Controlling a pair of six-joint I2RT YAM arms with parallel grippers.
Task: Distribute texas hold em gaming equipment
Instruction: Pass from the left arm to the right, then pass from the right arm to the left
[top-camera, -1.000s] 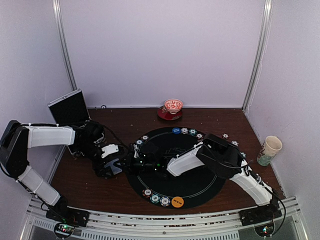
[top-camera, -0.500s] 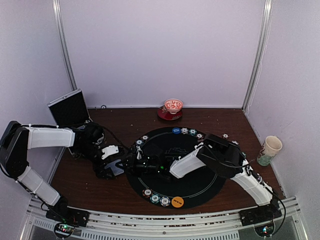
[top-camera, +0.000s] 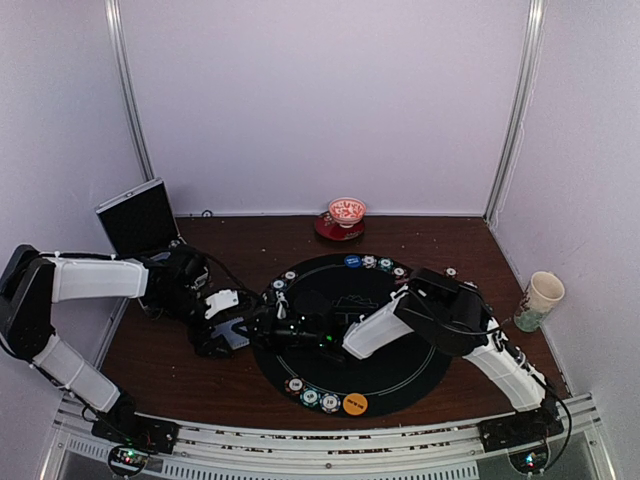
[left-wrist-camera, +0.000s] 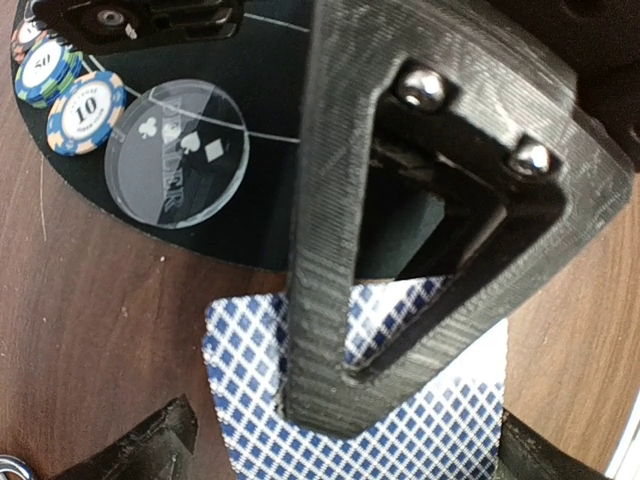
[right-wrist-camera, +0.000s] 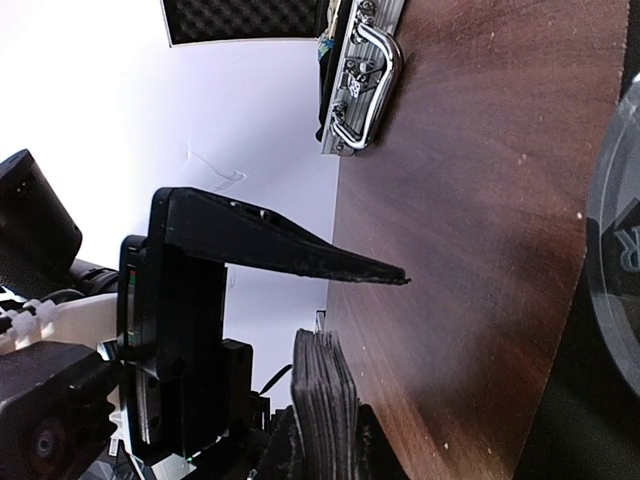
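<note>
At the black mat's (top-camera: 385, 365) left edge, the card deck (left-wrist-camera: 420, 430) lies between the left gripper's open fingers. Over its top is a fingertip of the right gripper (top-camera: 262, 322), whose closure cannot be told. Only 1 top card should be pinched and slid off.

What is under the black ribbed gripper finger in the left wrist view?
A blue-and-white lattice-backed card deck, with brown wooden table around it. The finger covers the deck's middle and far edge.
</note>
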